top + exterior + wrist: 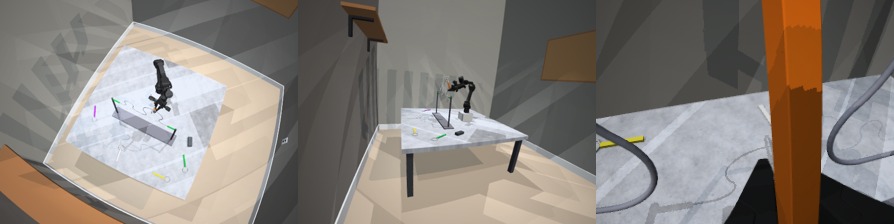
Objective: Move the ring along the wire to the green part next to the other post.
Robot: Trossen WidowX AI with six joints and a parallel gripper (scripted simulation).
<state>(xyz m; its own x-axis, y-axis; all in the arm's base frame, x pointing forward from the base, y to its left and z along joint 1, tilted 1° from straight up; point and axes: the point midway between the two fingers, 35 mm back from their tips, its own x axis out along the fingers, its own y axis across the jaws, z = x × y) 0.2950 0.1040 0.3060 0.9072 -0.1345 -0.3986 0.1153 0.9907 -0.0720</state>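
My gripper point(156, 108) point(450, 90) point(773, 167) is shut on the orange handle point(448, 85) point(803, 115), which points upward from the fingers. The ring point(446, 78) is at the handle's upper end, high by the wire's upper bends and between the two posts. It is outside the wrist view; whether it touches the wire is too small to tell. The grey wire point(161, 116) point(655, 175) curves on both sides of the handle. One green part point(116, 101) point(438, 92) adjoins the far post point(114, 105) point(437, 103), the other green part point(171, 128) point(449, 98) the near post point(173, 134) point(449, 113).
The dark base plate point(142, 125) point(441, 121) joins the posts. Loose ringed sticks lie on the table: magenta point(94, 111), white point(118, 156), yellow point(159, 175) point(626, 142) and green point(184, 160). A black block point(189, 141) point(459, 133) lies beyond the near post.
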